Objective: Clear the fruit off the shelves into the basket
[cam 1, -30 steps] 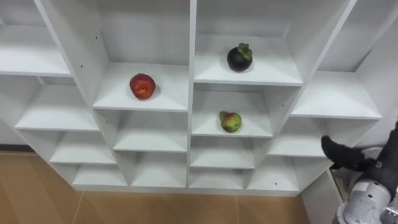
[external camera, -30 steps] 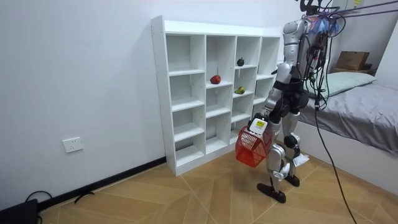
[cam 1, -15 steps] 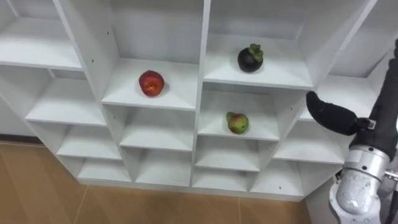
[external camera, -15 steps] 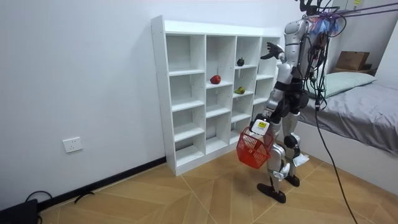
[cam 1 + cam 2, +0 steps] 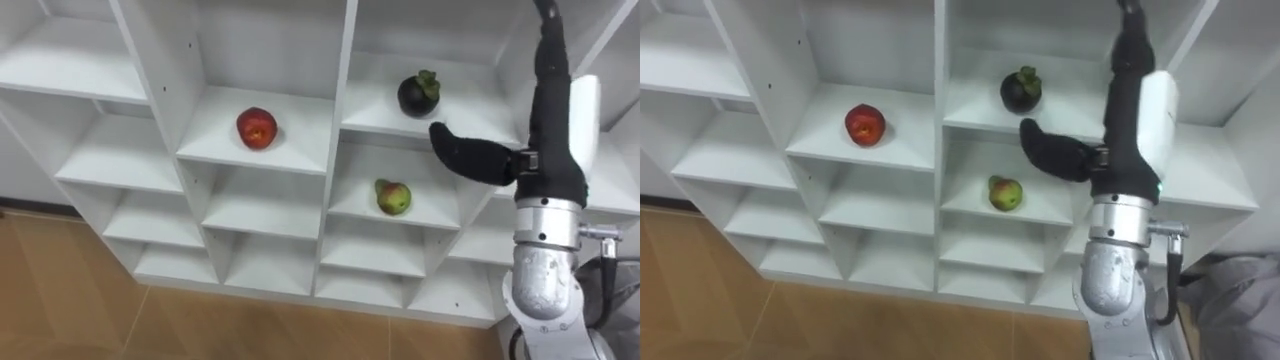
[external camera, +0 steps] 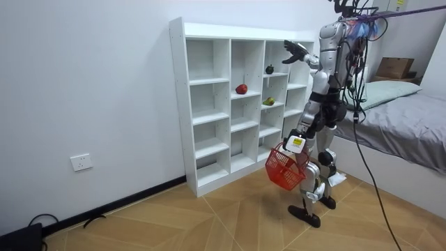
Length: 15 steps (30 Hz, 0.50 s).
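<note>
White wall (image 6: 90, 84), wood floor (image 6: 209, 219), and standing against that wall the white closet (image 5: 336, 150), an open grid of compartments. Off the closet's end on the room view's right, a bed (image 6: 408, 118). On the other side of the closet, low on the wall, a socket (image 6: 81, 162). The robot stands upright on the floor right in front of the closet's right-hand columns, facing it.

Three fruits on the closet's shelves, all untouched. The red apple (image 5: 257, 128) sits alone in a compartment of the closet's second column from the left. One column to the right, there's the dark mangosteen (image 5: 418, 93), green cap up, alone on its shelf. In the closet compartment directly beneath it, the green-and-red pear (image 5: 393, 196).

Right arm is up at the closet. The right hand (image 5: 548, 130) is held before the divider at the right edge of the mangosteen's compartment. Its fingers are straight and pointing up, thumb spread out to the left, nothing in it. The thumb tip lies by the front of that compartment's shelf, near the mangosteen but apart from it.

Down low, in front of the closet's lower shelves, is the left hand (image 6: 295, 144), with the red basket (image 6: 282, 169) hanging beneath it. That hand is clasped on the handle; what lies in the basket I cannot tell.
</note>
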Motion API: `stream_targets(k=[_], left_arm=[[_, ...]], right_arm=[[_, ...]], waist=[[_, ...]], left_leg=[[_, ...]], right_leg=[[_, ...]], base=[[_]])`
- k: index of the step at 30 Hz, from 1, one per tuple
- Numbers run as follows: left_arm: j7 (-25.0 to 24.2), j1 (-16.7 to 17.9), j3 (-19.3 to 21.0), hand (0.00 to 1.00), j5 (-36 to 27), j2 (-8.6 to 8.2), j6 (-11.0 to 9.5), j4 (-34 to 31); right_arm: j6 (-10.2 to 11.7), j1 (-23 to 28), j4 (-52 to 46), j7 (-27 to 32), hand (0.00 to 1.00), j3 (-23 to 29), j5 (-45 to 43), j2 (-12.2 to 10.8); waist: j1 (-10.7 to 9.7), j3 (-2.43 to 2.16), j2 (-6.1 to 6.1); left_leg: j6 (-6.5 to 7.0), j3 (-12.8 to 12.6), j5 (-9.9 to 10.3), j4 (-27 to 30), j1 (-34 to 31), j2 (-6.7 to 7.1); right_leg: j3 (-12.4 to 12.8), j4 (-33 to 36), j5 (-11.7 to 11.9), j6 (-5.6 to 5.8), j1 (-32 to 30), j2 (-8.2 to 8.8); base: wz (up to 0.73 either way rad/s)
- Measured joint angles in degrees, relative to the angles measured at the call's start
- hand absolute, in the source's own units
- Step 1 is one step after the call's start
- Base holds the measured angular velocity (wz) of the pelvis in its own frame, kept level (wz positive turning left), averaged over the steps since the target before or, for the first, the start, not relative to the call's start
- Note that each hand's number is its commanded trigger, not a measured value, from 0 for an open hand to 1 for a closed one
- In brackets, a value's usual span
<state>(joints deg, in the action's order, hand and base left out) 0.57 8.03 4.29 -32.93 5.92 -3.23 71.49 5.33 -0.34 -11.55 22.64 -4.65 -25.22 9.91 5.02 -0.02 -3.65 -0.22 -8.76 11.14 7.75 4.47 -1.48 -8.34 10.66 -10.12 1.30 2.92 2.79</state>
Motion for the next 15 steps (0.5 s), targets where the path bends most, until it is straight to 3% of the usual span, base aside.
stream_targets(k=[7, 11, 15], left_arm=[[-0.14, -0.2, -0.01, 1.0, -0.18, 0.38, 0.44, 0.0], [-0.12, -0.44, 0.03, 1.0, -0.14, 0.44, 0.43, -0.08], [-0.12, 0.07, 0.03, 1.0, -0.02, 0.26, 0.42, -0.26]], right_arm=[[-1.22, -1.7, 0.04, -2.08, 0.0, -3.19, 1.58, 0.08], [-1.27, -1.72, 0.03, -3.08, 0.0, -3.15, 5.83, 0.07], [-1.31, -2.39, 0.17, -4.47, 0.0, -3.11, 9.84, 0.07]], waist=[[1.15, 0.14, -0.52], [1.54, 0.13, -0.71], [1.83, 0.31, -0.44]], left_leg=[[0.01, 0.5, -0.01, 0.11, -0.05, 0.03], [0.04, 1.53, -0.02, 0.7, -0.79, 0.12], [0.03, 1.67, -0.02, 0.87, -1.0, 0.09]], right_leg=[[-0.95, -0.06, 0.0, 0.0, 0.14, 0.15], [-2.77, -0.11, 0.0, 0.01, 0.13, 0.41], [-2.95, -0.11, 0.01, 0.0, 0.26, 0.4]], base=[[0.03], [0.14], [0.02]])
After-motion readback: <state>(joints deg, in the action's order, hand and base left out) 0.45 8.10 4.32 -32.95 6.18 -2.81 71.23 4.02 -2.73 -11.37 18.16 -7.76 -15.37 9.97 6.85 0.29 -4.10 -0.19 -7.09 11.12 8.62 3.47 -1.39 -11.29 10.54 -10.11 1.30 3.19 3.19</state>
